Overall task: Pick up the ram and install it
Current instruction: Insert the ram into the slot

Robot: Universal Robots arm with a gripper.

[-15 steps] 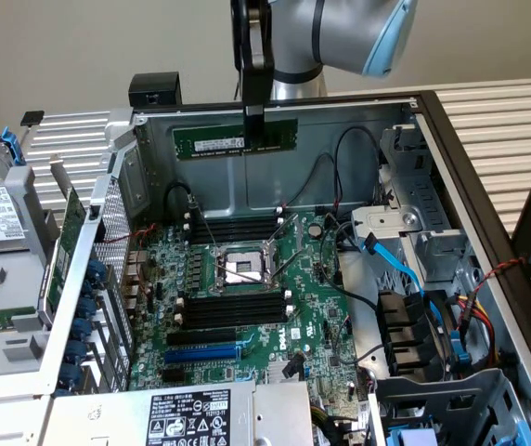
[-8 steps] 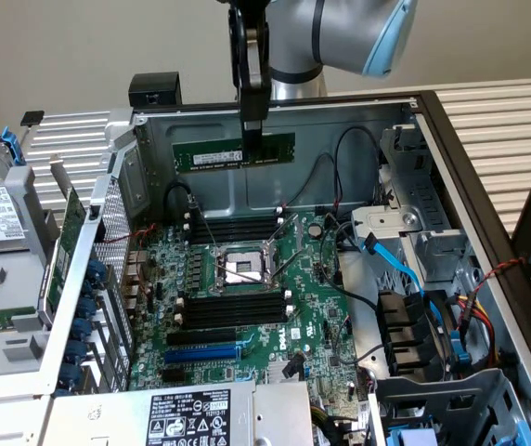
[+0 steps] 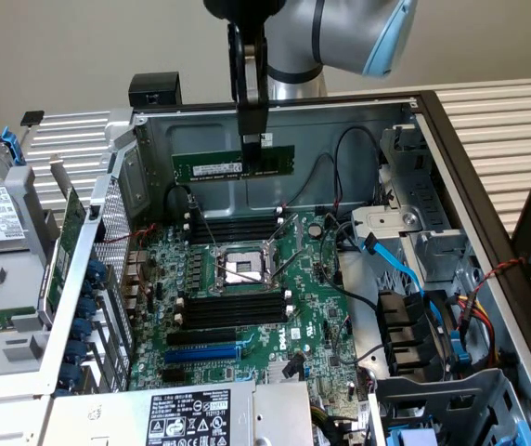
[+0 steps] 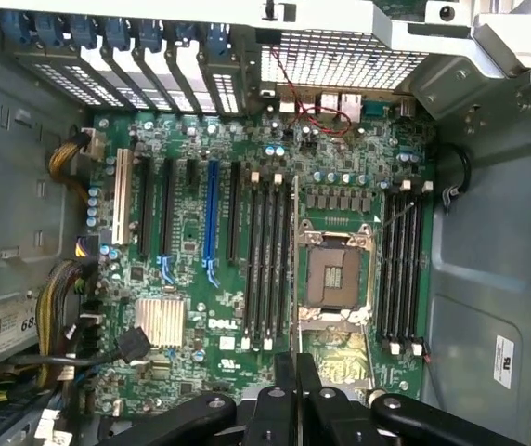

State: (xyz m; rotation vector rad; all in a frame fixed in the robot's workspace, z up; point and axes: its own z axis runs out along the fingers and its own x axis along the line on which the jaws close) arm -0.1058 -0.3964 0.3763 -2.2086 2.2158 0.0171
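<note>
Nearest, the blue expansion slot (image 3: 205,354) lies on the motherboard (image 3: 312,307). Beyond it come the near memory slots (image 3: 233,309), the CPU socket (image 3: 243,268) and the far memory slots (image 3: 238,226). Over the near memory slots and the CPU socket, the gripper (image 3: 252,139) is clenched on the ram (image 3: 212,167), held clear above the board. To my eye, a good carry keeps the stick level and parallel to the slots.

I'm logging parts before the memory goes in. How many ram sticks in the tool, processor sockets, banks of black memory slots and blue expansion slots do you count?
ram, gripped in the tool: 1
processor socket: 1
black memory-slot banks: 2
blue expansion slot: 1
Total: 5
</note>
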